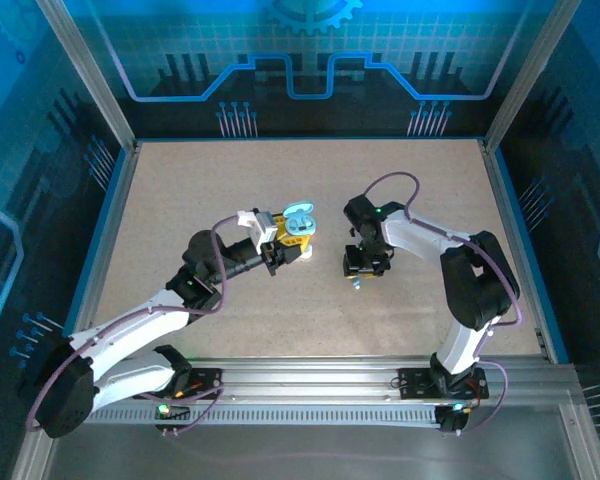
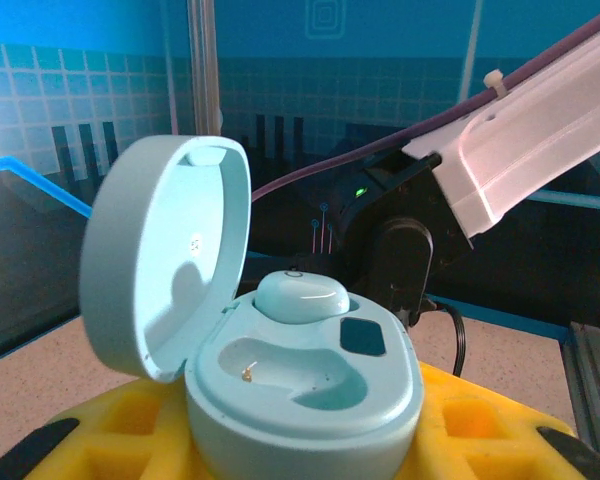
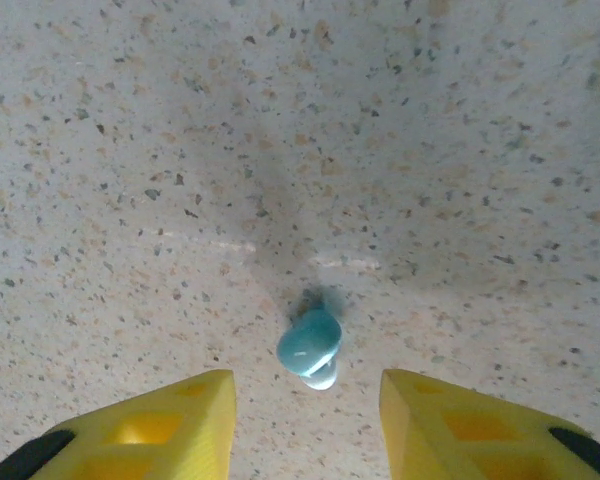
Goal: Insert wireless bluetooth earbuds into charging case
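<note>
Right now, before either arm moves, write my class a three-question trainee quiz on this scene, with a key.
1. True or false: the charging case held in the left gripper's fingers has its lid closed.
2. How many earbuds sit in the case? A none, B one, C two.
3. Fill in: the loose pale blue earbud lies on the ____ between the right gripper's open fingers.
Key: 1 false, the lid stands open. 2 B, one seated earbud beside an empty well. 3 table.
</note>
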`<state>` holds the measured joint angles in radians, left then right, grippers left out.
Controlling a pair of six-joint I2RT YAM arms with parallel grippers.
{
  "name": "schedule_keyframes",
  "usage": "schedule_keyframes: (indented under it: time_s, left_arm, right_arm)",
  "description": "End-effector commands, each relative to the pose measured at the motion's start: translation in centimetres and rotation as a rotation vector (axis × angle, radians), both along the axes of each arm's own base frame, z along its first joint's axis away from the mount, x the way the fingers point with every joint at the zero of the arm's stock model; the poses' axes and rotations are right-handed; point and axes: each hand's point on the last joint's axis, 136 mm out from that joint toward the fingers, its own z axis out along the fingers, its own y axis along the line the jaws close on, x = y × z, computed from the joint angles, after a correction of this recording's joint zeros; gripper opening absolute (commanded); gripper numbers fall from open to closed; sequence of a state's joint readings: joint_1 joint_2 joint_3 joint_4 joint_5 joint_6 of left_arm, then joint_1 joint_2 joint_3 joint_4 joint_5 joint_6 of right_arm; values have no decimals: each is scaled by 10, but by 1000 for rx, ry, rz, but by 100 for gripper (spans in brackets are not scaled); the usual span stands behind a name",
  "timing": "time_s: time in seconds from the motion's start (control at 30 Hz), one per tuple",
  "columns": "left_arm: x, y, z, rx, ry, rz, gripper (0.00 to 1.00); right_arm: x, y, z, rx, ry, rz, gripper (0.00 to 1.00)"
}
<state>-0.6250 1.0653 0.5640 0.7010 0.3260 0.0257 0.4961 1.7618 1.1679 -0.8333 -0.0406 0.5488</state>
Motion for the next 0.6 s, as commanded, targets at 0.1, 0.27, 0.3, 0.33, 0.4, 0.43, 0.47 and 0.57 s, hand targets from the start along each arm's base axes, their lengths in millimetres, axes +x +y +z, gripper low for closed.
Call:
schedule_keyframes:
  time_s: [0.1, 0.27, 0.3, 0.33, 0.4, 0.43, 0.47, 0.57]
  left_arm:
    - [-2, 1, 15, -30, -40, 2, 37]
    - [-2, 1, 15, -29, -42, 5, 36]
    - [-2, 1, 14, -28, -41, 5, 37]
    - [-2, 1, 14, -27, -40, 6, 37]
    - [-2, 1, 13, -26, -38, 6, 36]
    - [-2, 0, 14, -26, -39, 5, 36]
    - [-2, 1, 14, -27, -40, 6, 37]
    - [-2, 1, 14, -26, -39, 6, 37]
  right_arm:
    - [-4, 0, -19, -1, 55, -70, 42]
    - [-4, 0, -24, -6, 66, -71, 39]
    - [-4, 1, -25, -3, 67, -68, 38]
    - [-4, 2, -25, -3, 69, -66, 37]
    - [-4, 2, -26, -5, 70, -61, 36]
    - [-4, 2, -26, -8, 69, -61, 35]
    - [-4, 2, -26, -8, 68, -61, 34]
    - [-4, 3, -27, -3, 71, -52, 30]
